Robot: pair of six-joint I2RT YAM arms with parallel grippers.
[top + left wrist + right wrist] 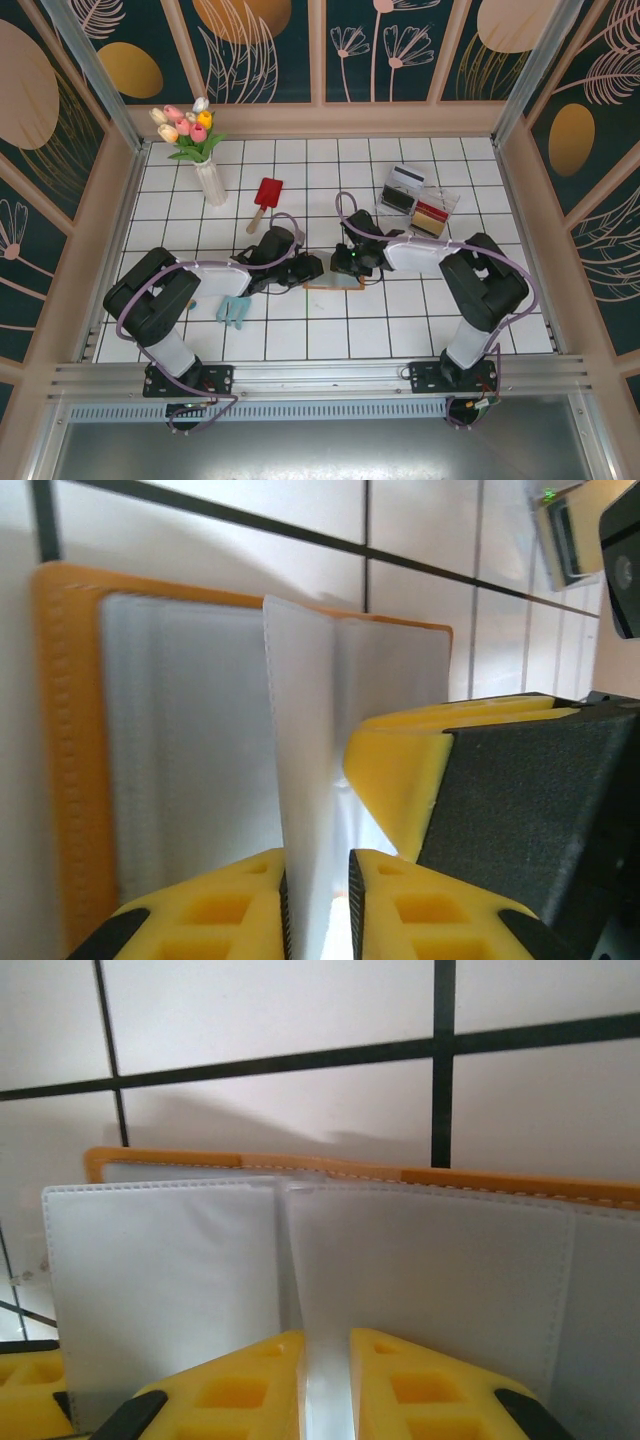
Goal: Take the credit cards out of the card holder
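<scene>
White tiled table. Card holder lies open, just toward 6 o'clock of table centre, orange rim around grey pockets. Left hand at its 10 o'clock, right hand at its 1 o'clock. Each is narrowed onto an upright pale leaf; pocket or card, cannot tell. Step in hand: extraction. Next move probably needs one hand pinning, the other pulling straight out.
</scene>
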